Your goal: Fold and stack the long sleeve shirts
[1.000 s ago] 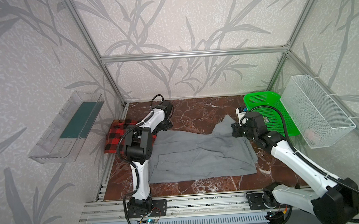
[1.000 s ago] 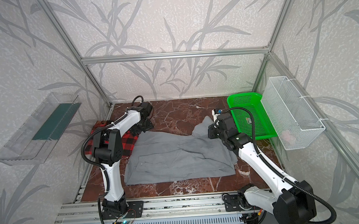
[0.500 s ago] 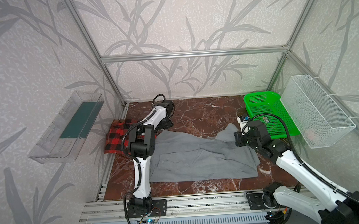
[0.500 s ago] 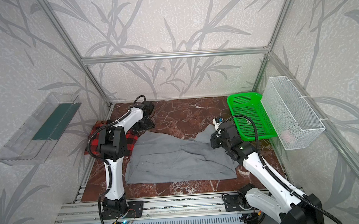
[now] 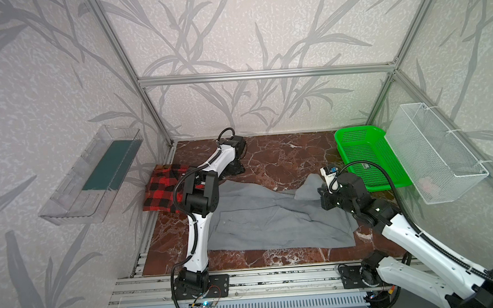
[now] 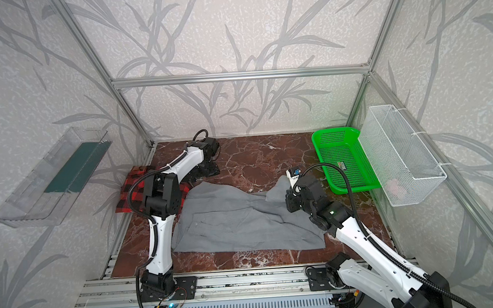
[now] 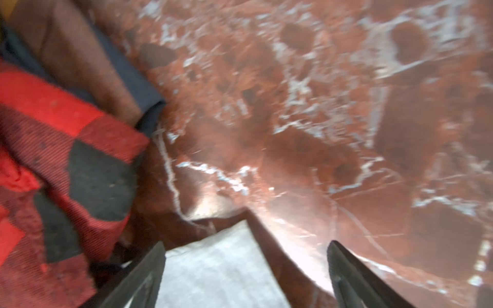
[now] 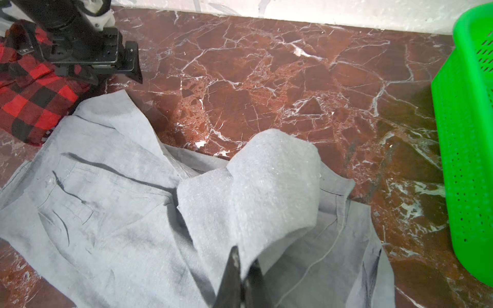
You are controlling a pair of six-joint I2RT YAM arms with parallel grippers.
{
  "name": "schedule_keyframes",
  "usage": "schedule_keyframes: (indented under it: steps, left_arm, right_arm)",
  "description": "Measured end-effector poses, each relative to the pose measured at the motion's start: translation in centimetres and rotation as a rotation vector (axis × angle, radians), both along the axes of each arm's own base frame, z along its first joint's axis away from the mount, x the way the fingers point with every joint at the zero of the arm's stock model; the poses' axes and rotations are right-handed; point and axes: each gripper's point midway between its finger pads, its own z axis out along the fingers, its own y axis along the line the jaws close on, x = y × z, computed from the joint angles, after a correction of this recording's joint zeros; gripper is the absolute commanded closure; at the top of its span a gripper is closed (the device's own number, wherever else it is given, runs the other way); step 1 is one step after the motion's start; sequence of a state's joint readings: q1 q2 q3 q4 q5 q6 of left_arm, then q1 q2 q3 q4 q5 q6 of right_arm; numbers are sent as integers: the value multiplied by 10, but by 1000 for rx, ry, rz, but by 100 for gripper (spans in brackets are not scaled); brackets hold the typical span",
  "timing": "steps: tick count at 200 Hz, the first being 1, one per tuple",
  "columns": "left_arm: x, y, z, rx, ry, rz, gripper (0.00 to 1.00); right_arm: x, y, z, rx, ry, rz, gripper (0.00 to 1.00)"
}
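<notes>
- right gripper (image 8: 244, 257): jaws closed on a flap of the gray shirt (image 8: 106, 200). the pinched cloth rises in a rounded hump above the rest of the shirt.
- left gripper (image 7: 244, 244): jaws spread wide and holding nothing, low over the marble table (image 7: 320, 106). a corner of the gray shirt lies between its fingers (image 7: 149, 269). the view is blurred, so i cannot tell if they touch it.
- gray shirt: in both top views it is spread mostly flat across the middle of the table (image 5: 273, 223) (image 6: 237, 222), its right end lifted at the right gripper.
- plaid shirt (image 5: 159, 192) (image 6: 130, 191): folded at the table's left edge, just beside the left gripper, with its near edge touching the gray shirt.
- green basket (image 5: 355, 128): at the rear right corner of the table, apart from both shirts.
</notes>
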State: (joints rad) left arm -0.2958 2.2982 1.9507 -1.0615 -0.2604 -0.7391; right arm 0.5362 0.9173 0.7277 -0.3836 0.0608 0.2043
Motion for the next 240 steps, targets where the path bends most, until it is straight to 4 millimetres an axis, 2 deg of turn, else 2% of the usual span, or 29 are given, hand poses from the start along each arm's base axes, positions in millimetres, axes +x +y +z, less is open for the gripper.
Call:
schedule_keyframes:
  steps: [35,77,112,168,200,214,240]
  left_arm:
    - [2,-15,-6,15,24,-61,9]
    - [-5,-15,-17,48,74,-107,19]
    - [-6,-5,-18,72,88,-106,37]
    - [-10,5,-24,91,87,-94,52]
    - [-19,10,-27,90,87,-86,71]
    - [-20,11,-28,89,88,-85,74]
    - [-22,11,-30,85,83,-79,87]
  right_arm:
    - [-2,-2,5,-5,-23,2,100]
    - [-5,-3,15,9,-55,2,100]
    - [-5,-3,14,8,-54,3,100]
    - [-5,-3,15,10,-58,4,100]
    - [-6,-3,15,11,-58,5,100]
    - [-6,-3,15,11,-58,5,100]
    - [-6,-3,15,10,-58,4,100]
